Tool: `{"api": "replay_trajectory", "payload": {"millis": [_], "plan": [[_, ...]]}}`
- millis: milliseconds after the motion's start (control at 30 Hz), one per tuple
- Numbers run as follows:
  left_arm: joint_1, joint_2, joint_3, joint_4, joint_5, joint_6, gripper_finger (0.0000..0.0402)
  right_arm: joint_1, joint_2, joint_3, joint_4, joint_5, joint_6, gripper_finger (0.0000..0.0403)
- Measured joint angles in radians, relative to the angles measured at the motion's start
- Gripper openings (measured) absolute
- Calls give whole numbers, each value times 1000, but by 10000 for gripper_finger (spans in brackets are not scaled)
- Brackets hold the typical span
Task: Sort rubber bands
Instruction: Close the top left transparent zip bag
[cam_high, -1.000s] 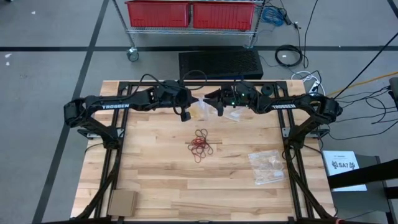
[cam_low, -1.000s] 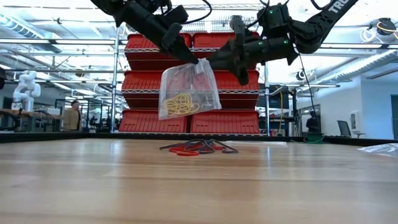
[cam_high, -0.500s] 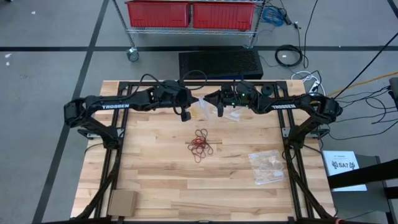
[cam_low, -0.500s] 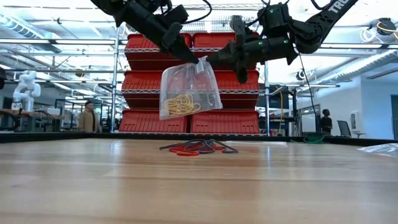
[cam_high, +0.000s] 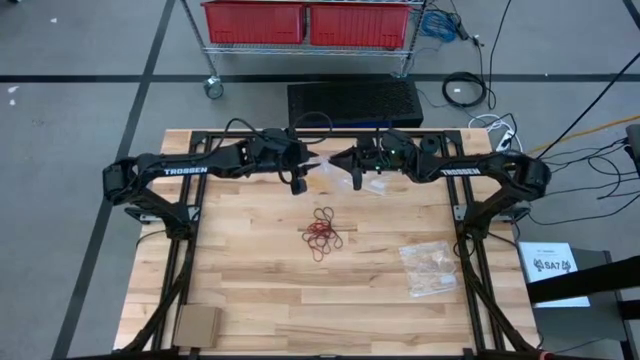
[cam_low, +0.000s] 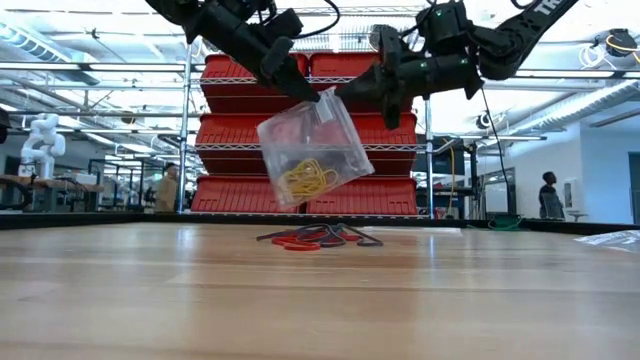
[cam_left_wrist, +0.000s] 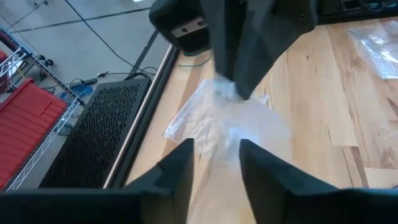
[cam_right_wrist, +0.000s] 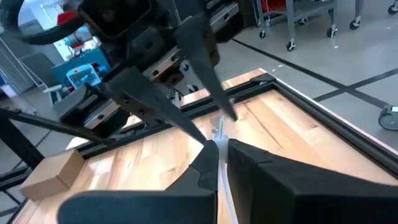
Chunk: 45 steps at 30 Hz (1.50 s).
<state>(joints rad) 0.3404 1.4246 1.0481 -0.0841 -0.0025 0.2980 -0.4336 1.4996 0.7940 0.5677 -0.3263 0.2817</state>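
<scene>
Bag (cam_low: 315, 148) swung, tilted; R pincer (cam_low: 340, 92) pinching it.

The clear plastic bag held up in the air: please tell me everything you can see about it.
The clear plastic bag is small, thin and see-through, and holds a bunch of yellowish rubber bands near its lower end. It hangs tilted above the wooden table, over the loose red and dark bands. The right end effector is shut on its top edge. The left end effector stands open around the bag.

Cardboard box (cam_high: 196, 325) at table (cam_high: 250, 290) corner (clear bag (cam_high: 428, 268) opposite), red bins (cam_high: 308, 22) behind.
</scene>
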Motion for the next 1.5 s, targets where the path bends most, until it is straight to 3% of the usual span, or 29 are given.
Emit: {"api": "replay_trajectory", "payload": {"millis": [167, 367, 500, 667, 967, 1500], "plan": [[19, 0, 0, 16, 50, -24, 169, 22, -29, 0, -33, -16, -31, 0], [24, 2, 0, 86, 219, -82, 173, 44, -30, 0, -48, -21, -40, 0], [24, 10, 0, 71, 239, -82, 170, 45, -30, 0, -48, -20, -41, 0], [25, 10, 0, 57, 240, -79, 132, 45, -30, 0, -47, -20, -41, 0], [25, 11, 0, 64, 260, -49, 10, 45, -30, 0, -47, -20, -41, 0], [26, 12, -1, 119, 222, -49, 2, 49, -31, 2, -90, -16, -54, 0]]}}
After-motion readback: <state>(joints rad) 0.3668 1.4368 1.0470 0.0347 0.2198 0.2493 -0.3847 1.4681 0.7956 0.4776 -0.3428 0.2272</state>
